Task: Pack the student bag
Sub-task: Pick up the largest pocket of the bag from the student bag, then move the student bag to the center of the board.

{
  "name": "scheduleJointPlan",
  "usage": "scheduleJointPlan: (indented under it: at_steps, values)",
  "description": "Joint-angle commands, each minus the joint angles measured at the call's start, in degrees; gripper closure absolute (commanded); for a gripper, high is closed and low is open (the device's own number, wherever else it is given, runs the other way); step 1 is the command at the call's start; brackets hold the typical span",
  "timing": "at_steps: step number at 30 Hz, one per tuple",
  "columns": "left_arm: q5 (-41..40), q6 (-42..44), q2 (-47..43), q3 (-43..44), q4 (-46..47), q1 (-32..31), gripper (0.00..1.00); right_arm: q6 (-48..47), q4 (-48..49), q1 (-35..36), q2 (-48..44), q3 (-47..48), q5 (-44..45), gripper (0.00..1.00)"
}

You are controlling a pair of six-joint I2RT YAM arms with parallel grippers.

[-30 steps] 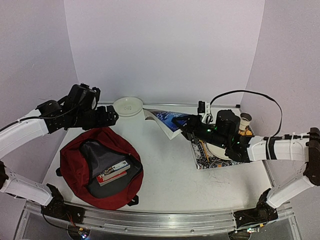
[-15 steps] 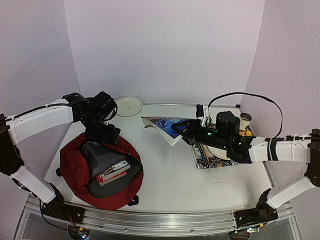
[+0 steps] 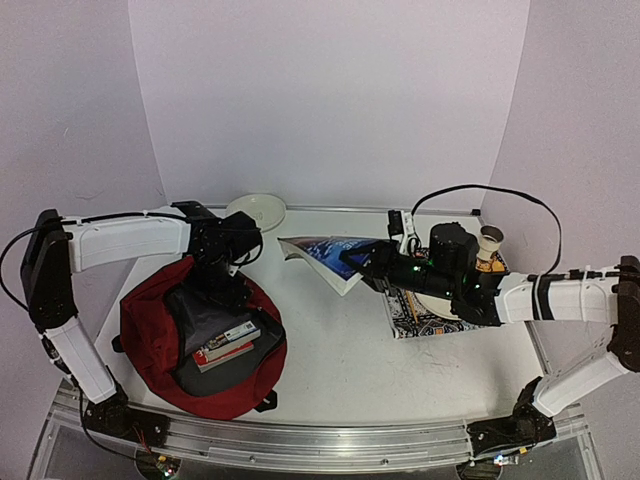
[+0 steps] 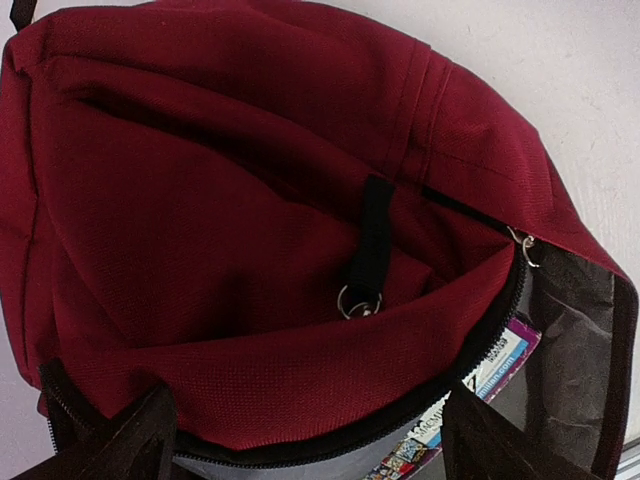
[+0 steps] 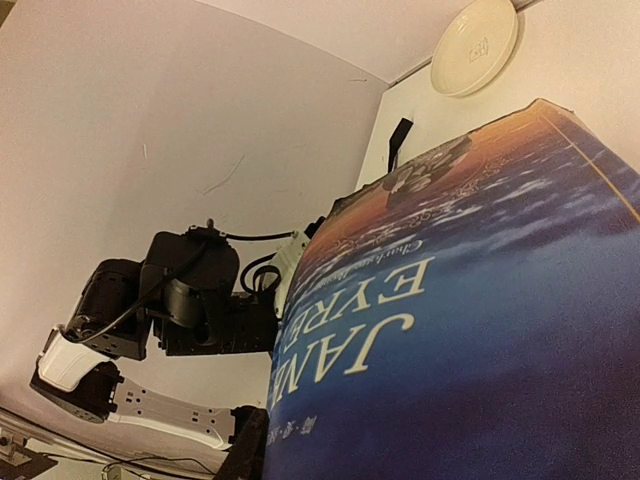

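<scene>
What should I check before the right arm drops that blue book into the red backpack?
1. Grip on the book: ok. The right gripper holds the blue book off the table.
2. Bag mouth open: ok. The student bag is unzipped, with its grey lining showing.
3. Rim held: not ok. The left gripper straddles the far rim with its fingers apart.
4. Room inside: cannot tell. Other books already lie in the bag.
5. Path clear: probably not ok. The left gripper sits at the mouth on the side the blue book would come from.
</scene>
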Motion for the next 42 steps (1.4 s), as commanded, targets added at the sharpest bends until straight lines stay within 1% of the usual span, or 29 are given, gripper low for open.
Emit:
scheduleJointPlan:
  at_steps: [1, 3, 4, 9, 12, 16, 19, 20, 23, 28, 32, 33, 37, 42]
  values:
    - [-3.3, 4.1, 1.6, 3.4, -1.9, -1.3, 0.07, -2.8, 13.6, -0.6, -1.6, 5.7, -1.8, 1.00]
    - [-4.2, 4.9, 2.6, 3.5, -2.3, -1.5, 0.09, -2.7, 13.6, -0.8, -1.6, 5.4, -1.9, 1.00]
    - [-4.7, 5.1, 3.2, 3.6, -2.4, -1.5, 0.13, -2.8, 13.7, -0.9, -1.6, 5.4, -1.9, 1.00]
    - [-2.7, 7.5, 5.7, 5.3, -2.3, -2.1, 0.45, -2.9, 13.7, -1.4, -1.6, 5.4, -2.0, 1.00]
    - [-1.7, 8.5, 6.8, 5.7, -2.3, -3.2, 0.61, -2.8, 13.7, -1.7, -1.7, 5.2, -2.2, 1.00]
    - [-1.4, 8.3, 7.8, 6.2, -2.1, -3.5, 0.85, -2.9, 13.6, -2.3, -2.4, 4.4, -2.1, 1.00]
    - [1.4, 8.1, 8.5, 10.1, -1.6, -3.5, 0.97, -3.0, 13.6, -2.9, -3.5, 3.5, -2.2, 1.00]
    - [2.6, 7.9, 8.7, 11.9, -1.4, -3.4, 0.99, -3.1, 13.5, -3.2, -3.8, 3.3, -2.5, 1.00]
    - [5.0, 7.2, 10.2, 19.2, -1.1, -3.4, 1.00, -3.9, 12.6, -3.6, -5.1, 2.8, -3.4, 1.00]
    - [8.9, 6.3, 15.0, 33.1, -1.3, -3.3, 1.00, -6.7, 7.2, -3.6, -7.9, 2.6, -5.8, 1.00]
    - [10.0, 5.4, 18.0, 41.1, -1.9, -3.2, 1.00, -9.3, 2.5, -3.6, -11.8, 1.8, -6.8, 1.00]
    - [10.3, 5.2, 18.5, 43.0, -2.2, -3.1, 1.00, -10.6, -0.3, -3.6, -13.1, 1.9, -7.3, 1.00]
    - [10.7, 4.2, 20.0, 46.5, -3.6, -2.8, 1.00, -14.4, -5.3, -3.6, -16.0, 2.2, -11.5, 1.00]
    - [11.5, 1.6, 21.5, 49.0, -4.1, -1.9, 1.00, -17.6, -5.5, -2.7, -16.3, 3.2, -17.9, 1.00]
